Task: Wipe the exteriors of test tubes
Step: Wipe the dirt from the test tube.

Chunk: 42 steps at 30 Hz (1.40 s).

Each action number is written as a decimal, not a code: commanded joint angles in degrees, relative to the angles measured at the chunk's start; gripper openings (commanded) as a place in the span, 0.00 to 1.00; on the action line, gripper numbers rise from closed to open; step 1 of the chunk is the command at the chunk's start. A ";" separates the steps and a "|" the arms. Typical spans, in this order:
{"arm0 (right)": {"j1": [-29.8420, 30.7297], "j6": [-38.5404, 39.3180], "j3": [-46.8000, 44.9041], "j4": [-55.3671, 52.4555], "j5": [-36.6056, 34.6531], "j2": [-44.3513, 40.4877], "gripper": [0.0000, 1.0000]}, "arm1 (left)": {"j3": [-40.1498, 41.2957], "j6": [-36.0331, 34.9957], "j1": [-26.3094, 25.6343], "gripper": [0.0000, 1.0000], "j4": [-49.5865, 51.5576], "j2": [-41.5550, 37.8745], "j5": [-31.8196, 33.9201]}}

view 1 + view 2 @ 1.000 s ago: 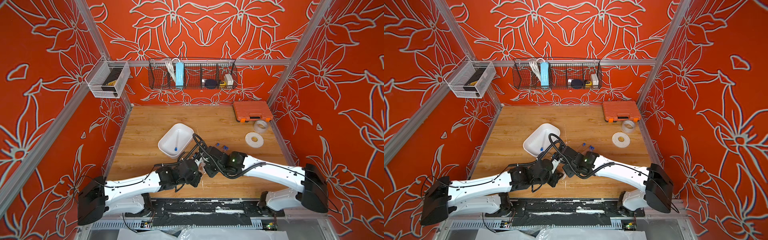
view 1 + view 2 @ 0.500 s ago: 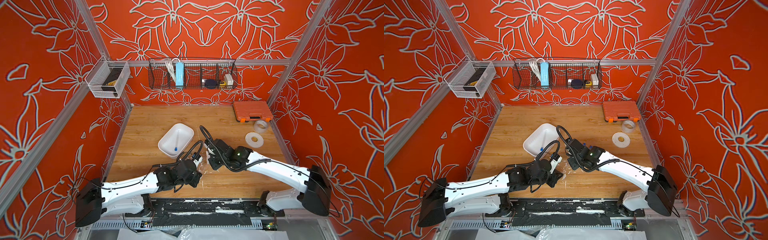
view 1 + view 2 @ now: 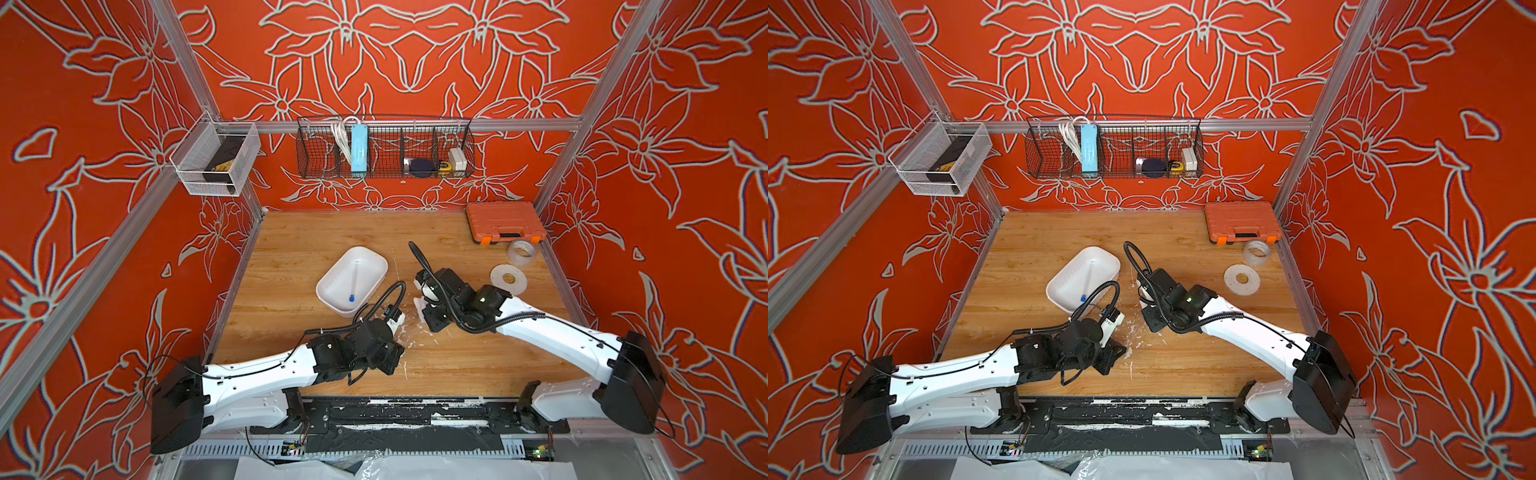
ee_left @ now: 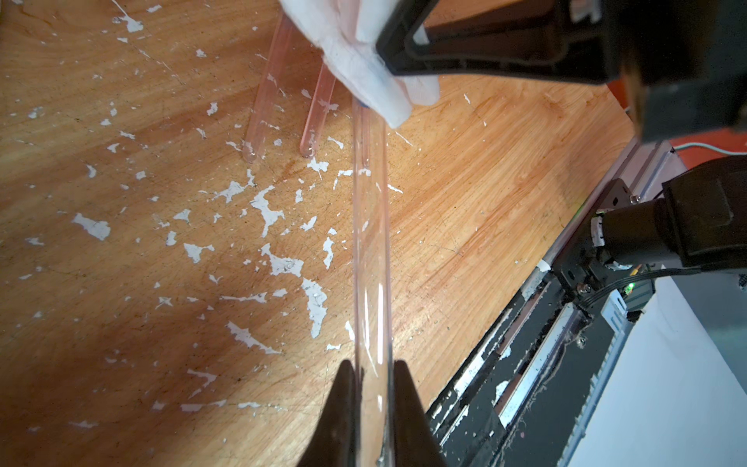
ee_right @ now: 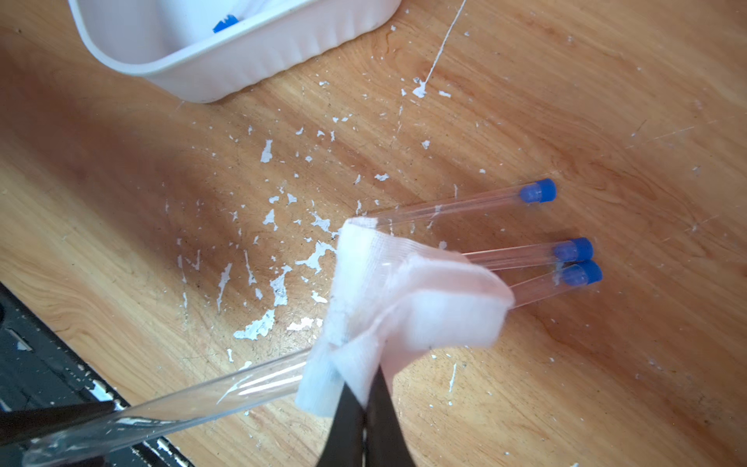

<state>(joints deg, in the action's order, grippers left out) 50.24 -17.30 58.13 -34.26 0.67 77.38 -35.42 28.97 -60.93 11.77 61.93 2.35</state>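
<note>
Right gripper (image 5: 366, 398) clamps tissue (image 5: 404, 291) around test tube (image 5: 226, 394).

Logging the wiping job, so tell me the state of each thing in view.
left gripper: shut on held tube.
held tube: raised, far end under tissue.
right gripper: shut on tissue.
three loose tubes: capped, lying on table.
tub tube: capped, lying in white tub.
orange case: closed.

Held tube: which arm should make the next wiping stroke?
Likely right: the right fingers pinch the tissue, which covers the far end of the tube; the left fingers only clamp its other end.
</note>
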 commanded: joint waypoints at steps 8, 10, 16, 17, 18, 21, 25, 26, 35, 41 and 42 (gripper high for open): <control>4.70 -4.23 -2.90 1.91 2.28 -3.23 0.00 | -0.13 0.25 -0.25 0.11 -2.62 1.96 1.33; 5.76 -5.12 -3.36 2.18 2.36 -3.27 0.00 | -0.26 0.34 -0.25 0.11 -2.85 2.21 1.43; 8.61 -7.76 -4.76 4.51 3.38 -3.46 0.00 | -0.61 0.68 -0.25 0.11 -3.02 2.14 2.20; 8.96 -8.10 -4.93 4.89 3.50 -3.53 0.00 | -0.69 0.74 -0.25 0.10 -2.98 2.14 2.30; 9.29 -8.47 -5.08 5.23 3.82 -3.64 0.00 | -0.79 0.73 -0.25 0.10 -2.89 2.05 2.40; 9.53 -9.08 -5.69 6.22 4.07 -4.24 0.00 | -0.96 0.75 -0.25 0.10 -2.81 1.89 2.40; 9.44 -9.16 -6.10 5.54 1.46 -5.37 0.00 | -0.94 0.98 -0.25 0.10 -2.33 1.80 2.31; 9.37 -9.00 -6.16 5.22 0.72 -5.93 0.00 | -0.88 1.08 -0.25 0.10 -2.19 1.67 2.40; 3.85 -8.11 -9.08 6.10 3.13 -10.53 0.00 | -0.26 1.97 -0.25 0.10 -2.80 -2.67 0.02; 0.88 -7.60 -11.14 7.96 5.29 -14.70 0.00 | 0.83 3.26 -0.26 0.10 -5.18 -4.80 -2.02; 0.71 -7.49 -11.75 9.08 6.03 -15.57 0.00 | 1.11 3.45 -0.25 0.10 -5.76 -4.83 -2.32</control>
<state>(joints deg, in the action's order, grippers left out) 51.51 -24.99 47.64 -27.75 4.67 64.12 -35.35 31.35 -60.93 8.47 58.02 1.56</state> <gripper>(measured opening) 0.051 0.105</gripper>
